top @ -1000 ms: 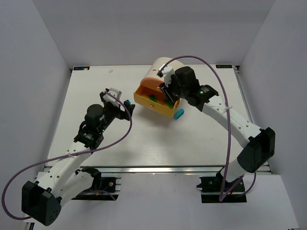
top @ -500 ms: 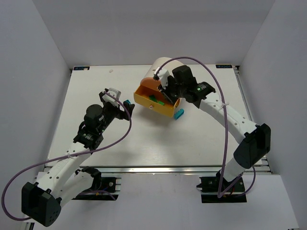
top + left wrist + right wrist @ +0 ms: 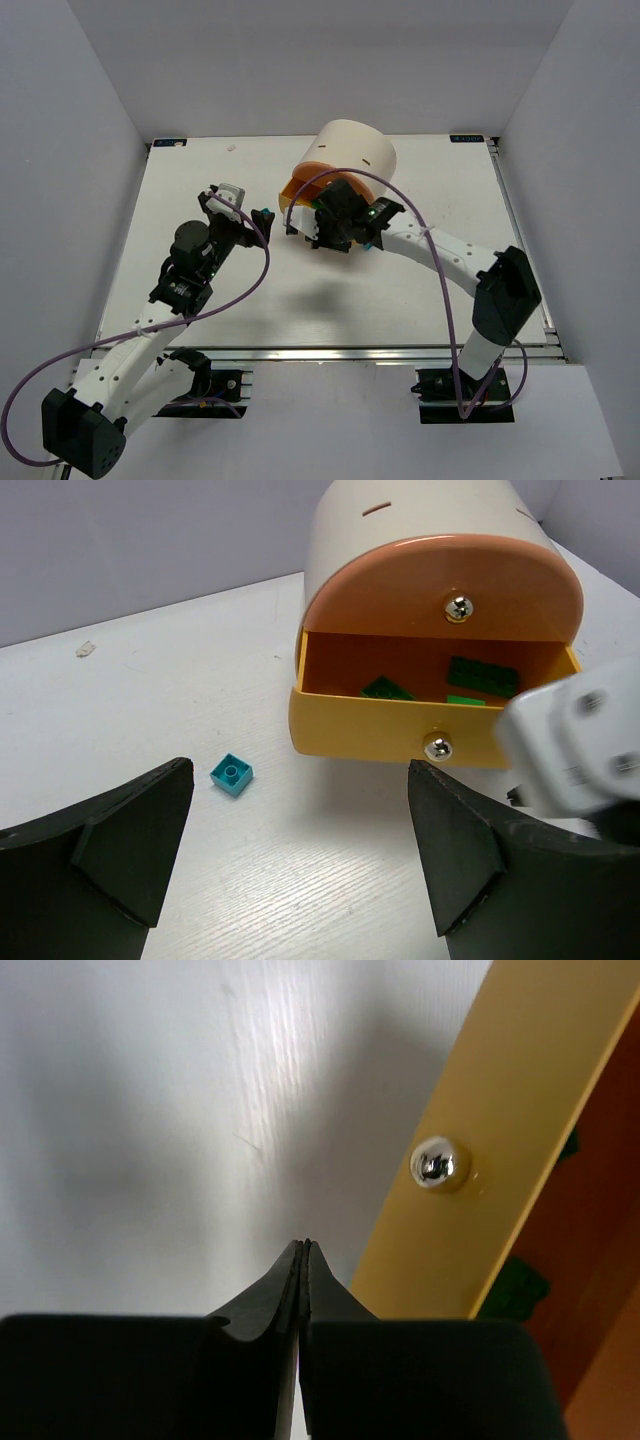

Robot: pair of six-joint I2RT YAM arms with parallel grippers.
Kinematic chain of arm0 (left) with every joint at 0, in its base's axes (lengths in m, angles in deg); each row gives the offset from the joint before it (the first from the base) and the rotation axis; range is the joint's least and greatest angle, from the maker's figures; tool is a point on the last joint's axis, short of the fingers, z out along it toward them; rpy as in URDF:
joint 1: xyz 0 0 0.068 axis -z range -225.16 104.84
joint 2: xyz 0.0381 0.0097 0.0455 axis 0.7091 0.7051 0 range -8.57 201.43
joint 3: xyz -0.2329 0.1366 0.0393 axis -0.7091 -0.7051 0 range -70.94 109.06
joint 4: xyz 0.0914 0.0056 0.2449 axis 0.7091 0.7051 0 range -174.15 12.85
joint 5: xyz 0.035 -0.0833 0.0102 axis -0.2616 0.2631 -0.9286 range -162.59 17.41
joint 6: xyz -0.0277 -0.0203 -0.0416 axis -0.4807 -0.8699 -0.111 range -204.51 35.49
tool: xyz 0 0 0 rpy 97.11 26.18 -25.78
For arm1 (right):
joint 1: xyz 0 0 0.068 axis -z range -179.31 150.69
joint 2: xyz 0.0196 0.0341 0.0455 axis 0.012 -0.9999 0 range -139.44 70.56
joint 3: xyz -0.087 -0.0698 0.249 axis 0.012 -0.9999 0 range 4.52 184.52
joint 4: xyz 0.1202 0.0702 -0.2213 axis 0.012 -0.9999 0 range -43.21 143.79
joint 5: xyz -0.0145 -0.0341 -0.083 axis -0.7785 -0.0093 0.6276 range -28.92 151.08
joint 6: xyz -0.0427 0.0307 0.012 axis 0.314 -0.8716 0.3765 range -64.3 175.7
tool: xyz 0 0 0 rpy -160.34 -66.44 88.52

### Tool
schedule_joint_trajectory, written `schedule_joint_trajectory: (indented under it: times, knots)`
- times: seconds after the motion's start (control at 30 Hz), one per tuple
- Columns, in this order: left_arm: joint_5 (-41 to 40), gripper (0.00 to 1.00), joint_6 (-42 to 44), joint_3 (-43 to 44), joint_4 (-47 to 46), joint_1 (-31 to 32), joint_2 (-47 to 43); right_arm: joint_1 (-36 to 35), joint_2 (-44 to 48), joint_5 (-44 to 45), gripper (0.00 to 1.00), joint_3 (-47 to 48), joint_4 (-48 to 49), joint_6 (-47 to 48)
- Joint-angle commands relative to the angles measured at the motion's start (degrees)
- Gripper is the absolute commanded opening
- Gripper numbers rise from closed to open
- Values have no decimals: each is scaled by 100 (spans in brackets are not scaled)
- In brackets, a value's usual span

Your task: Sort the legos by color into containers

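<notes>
Right tool [image 3: 303, 1250] pressed together, knob [image 3: 440, 1163] at its 2 o'clock; left tool [image 3: 298, 772] wide apart. We see green legos [image 3: 483, 672] in open yellow drawer [image 3: 360, 735], partly hidden by its front; teal lego [image 3: 231, 774] at 8 o'clock.

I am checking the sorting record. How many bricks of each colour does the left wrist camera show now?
dark green bricks, in the open drawer: 2
light green brick, in the same drawer: 1
teal brick, on the table: 1
Total: 4
</notes>
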Motion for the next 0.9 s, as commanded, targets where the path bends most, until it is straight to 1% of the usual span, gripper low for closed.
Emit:
schedule_joint_trajectory:
  times: [0.0,0.03,0.07,0.1,0.17,0.27,0.5,0.67,0.7,0.73,0.77,0.8,0.83,0.87]
  knots:
    - [-208,97,16,85,-18,-38,-123,-33,-123,1814,0,-40,1003,-429]
    - [-208,97,16,93,-9,-38,-131,-42,-263,2078,0,5,1065,-499]
    - [-217,97,16,93,-9,-38,-123,-34,-334,2672,0,31,1214,-552]
    - [-208,97,8,93,-9,-38,-131,-33,-405,2922,0,49,1459,-570]
    - [-199,97,7,93,-18,-38,-140,1,-475,3387,0,23,1662,-544]
    - [-182,97,-1,93,-18,-38,-158,28,-546,3740,0,-12,2006,-456]
    - [-129,97,-10,93,-27,-38,-132,116,-941,3856,0,278,1980,-403]
    - [20,97,-45,76,-53,-38,-88,221,-1064,3812,0,436,1857,-403]
    - [64,96,-54,76,-71,-38,-61,230,-1047,3786,0,436,1831,-403]
    - [247,92,-45,76,-88,-38,-26,230,-1012,3585,0,436,1752,-412]
    - [510,86,-45,67,-114,-38,-17,230,-960,3261,0,506,1308,-482]
    - [687,68,-28,49,-184,-38,-17,248,-707,2814,0,506,1051,-500]
    - [854,56,-36,32,-229,-38,9,239,-548,1740,0,489,761,-517]
    - [1203,44,-45,-12,-290,-38,27,230,-311,1172,0,445,541,-561]
